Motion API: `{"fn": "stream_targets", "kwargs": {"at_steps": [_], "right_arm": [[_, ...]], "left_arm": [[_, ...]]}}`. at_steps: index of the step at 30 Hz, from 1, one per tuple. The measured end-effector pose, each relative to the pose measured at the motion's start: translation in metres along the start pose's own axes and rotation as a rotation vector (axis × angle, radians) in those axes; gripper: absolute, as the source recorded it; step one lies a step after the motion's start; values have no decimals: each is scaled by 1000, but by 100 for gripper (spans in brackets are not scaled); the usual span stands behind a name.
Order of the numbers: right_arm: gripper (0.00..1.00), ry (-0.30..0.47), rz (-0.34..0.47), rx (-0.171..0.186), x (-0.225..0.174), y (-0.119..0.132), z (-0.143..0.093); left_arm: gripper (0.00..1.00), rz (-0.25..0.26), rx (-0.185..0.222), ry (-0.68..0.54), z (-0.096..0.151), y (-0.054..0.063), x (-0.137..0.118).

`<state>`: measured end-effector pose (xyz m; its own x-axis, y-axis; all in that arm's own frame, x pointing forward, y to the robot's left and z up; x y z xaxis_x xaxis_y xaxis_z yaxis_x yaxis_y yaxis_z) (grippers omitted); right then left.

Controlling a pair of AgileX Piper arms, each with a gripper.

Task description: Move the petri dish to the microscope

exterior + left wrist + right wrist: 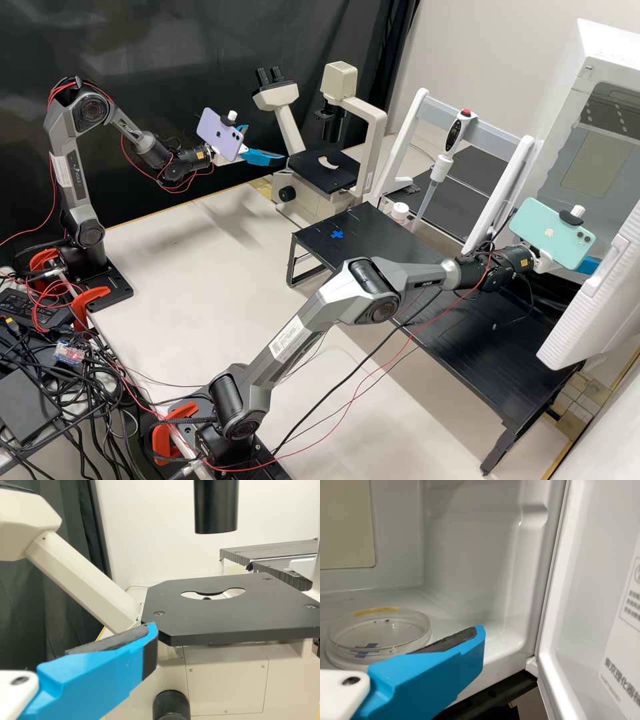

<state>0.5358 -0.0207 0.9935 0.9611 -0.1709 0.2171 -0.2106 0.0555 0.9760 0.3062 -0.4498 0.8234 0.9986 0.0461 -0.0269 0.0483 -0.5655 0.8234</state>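
Released, with its two blue fingers parted, the left gripper [266, 143] is at the far left, just beside the black flat stage [320, 175] of the cream metal microscope [377, 143]. A lilac phone [220, 135] hides its base. At the right, the right gripper [587, 266] is mostly hidden behind a mint-green phone [552, 233] and the open white ribbed door [590, 313]; its own wrist view shows the bare dark pad [451, 641] of one finger, so it too is released.

Its own finger is near the clear, round, shallow petri dish [379, 630], which lies on the floor of the white plastic chamber [470, 555]. Yellow tape and a blue mark show on the dish. The finger and its white mount overlap the dish's lower edge, and I can't tell whether they touch.

A blue cross [337, 234] marks the far end of the long black table [413, 267]. Beyond that table, a white-and-grey pipette [443, 163] hangs upright, its lower tip hard to make out.
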Motion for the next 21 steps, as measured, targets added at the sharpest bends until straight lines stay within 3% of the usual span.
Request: {"fn": "stream_targets", "kwargs": {"at_steps": [4, 9, 13, 16, 21], "right_arm": [[100, 14, 12, 0, 7, 2, -5], [100, -11, -23, 40, 21, -10, -1], [100, -45, -53, 25, 28, -23, 9], [100, -55, -55, 48, 31, -26, 12], [100, -53, -48, 37, 33, -24, 11]], "left_arm": [[100, 0, 0, 0, 0, 0, 0], [100, 0, 0, 0, 0, 0, 0], [100, 0, 0, 0, 0, 0, 0], [100, 0, 0, 0, 0, 0, 0], [100, 0, 0, 0, 0, 0, 0]]}}
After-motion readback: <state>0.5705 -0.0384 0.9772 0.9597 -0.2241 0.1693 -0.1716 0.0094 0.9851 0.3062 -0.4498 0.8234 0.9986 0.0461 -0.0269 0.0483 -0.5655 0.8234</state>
